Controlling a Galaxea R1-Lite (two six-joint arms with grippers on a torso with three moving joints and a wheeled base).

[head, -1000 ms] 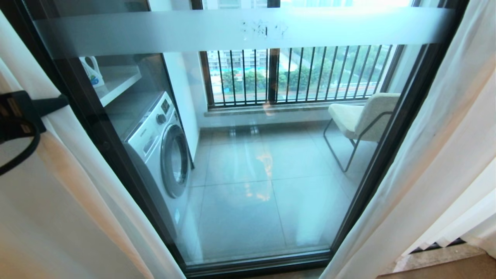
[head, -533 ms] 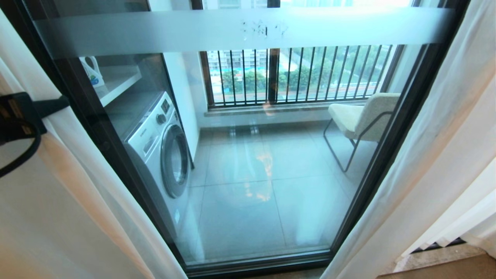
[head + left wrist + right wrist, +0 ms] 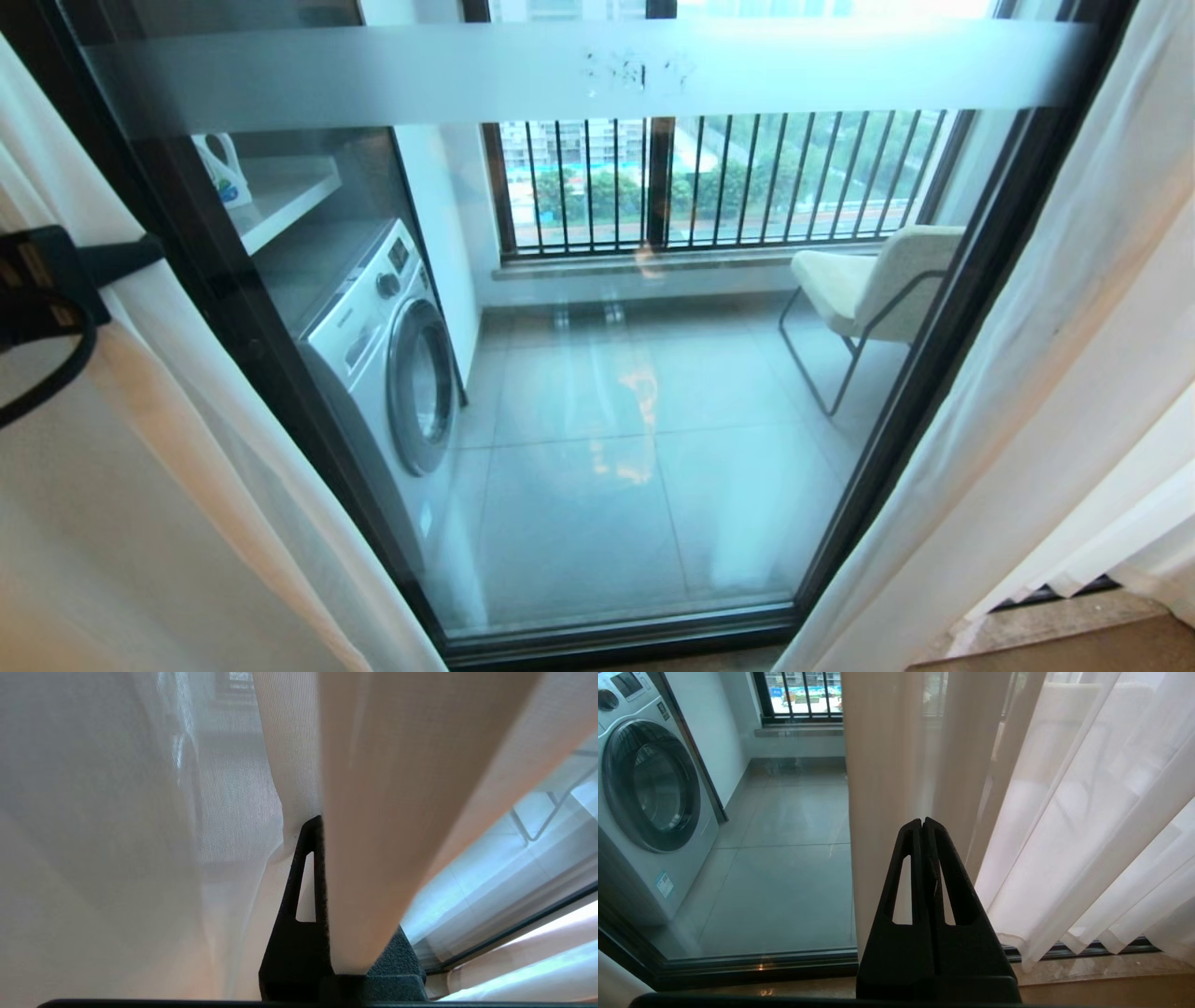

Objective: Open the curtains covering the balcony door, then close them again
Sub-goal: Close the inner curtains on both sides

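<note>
Balcony behind the glass: washing machine (image 3: 383,345), chair (image 3: 873,280), barred railing window (image 3: 719,182), tiled floor.

Balcony door (image 3: 597,373) is fully exposed in the head view. Curtains (image 3: 1027,373) are parted, one panel bunched at each side of the frame.

Change over the last second: basically none. Left gripper (image 3: 121,257) sits at the same spot on the left panel's edge as a second ago, fabric drape unchanged, camera not shifted. Reads as a hold at the end of the opening pull, so my guess is the open half is done and the close half hasn't started.

Jaws:
- Left: closed, pinching the edge of the left sheer panel.
- Right gripper (image 3: 923,823): tips pressed together, a fold hanging right at the tips. Can't tell whether it has the fabric or just sits in front of it.

View differences:
- Head view gives the overall state, both panels pulled aside, but the right arm isn't in it at all.
- Left wrist view shows the pinch itself, fabric running down between the fingers (image 3: 310,877), which the head view only hints at.
- Right wrist view is the only look at the right gripper, low near the sill, plus the right panel's hem reaching the door track.
</note>
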